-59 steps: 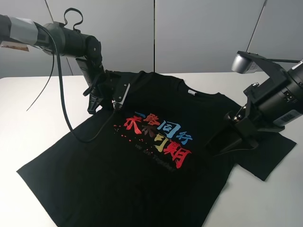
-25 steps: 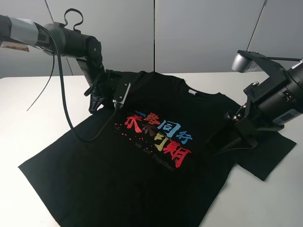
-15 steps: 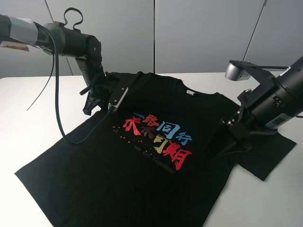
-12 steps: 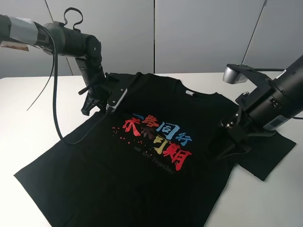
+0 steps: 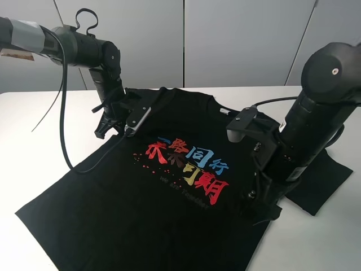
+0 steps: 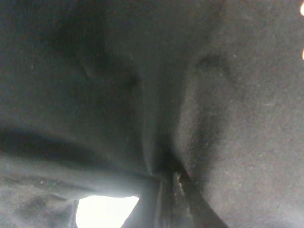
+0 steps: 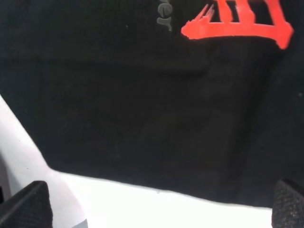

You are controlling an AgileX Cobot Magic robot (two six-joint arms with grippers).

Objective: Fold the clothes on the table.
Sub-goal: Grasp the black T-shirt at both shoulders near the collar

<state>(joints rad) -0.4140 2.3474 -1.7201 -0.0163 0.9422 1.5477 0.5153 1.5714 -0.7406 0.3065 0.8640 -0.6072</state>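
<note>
T-shirt (image 5: 141, 209): black, spread chest-up across the middle of the table (image 5: 316, 243). Its collar points to the far edge and its hem to the near edge, and the hem's left corner reaches toward the near-left corner.
Print (image 5: 186, 161): red, blue and yellow characters across the chest, facing up, with a line of small grey lettering under them. In the right wrist view one red character (image 7: 237, 21) shows, with grey lettering beside it.
Neck label (image 5: 224, 111): white, inside the collar, on the far side of the shirt.
Left gripper (image 5: 108, 127): its fingers are clamped together on a fold of the T-shirt at the shoulder nearest the far-left corner. In the left wrist view black fabric (image 6: 213, 95) fills almost everything and gathers into a crease where the jaws meet, with a small patch of white table (image 6: 107, 209) beneath.
Right gripper (image 5: 260, 204): it points down at the shirt's right side edge, below the print, toward the near-right part of the table. The fingers stand wide apart with nothing between them. The right wrist view shows both fingertips (image 7: 23, 204) spread, with the shirt's edge and bare table between them; whether they touch the cloth I cannot tell.
Sleeve (image 5: 321, 180): the right one lies flat, pointing to the right edge, partly behind the right arm.
Cable (image 5: 65, 141): black, hanging from the left arm and looping down onto the shirt's left side.
Wall panels (image 5: 237, 39): grey, behind the far edge.
</note>
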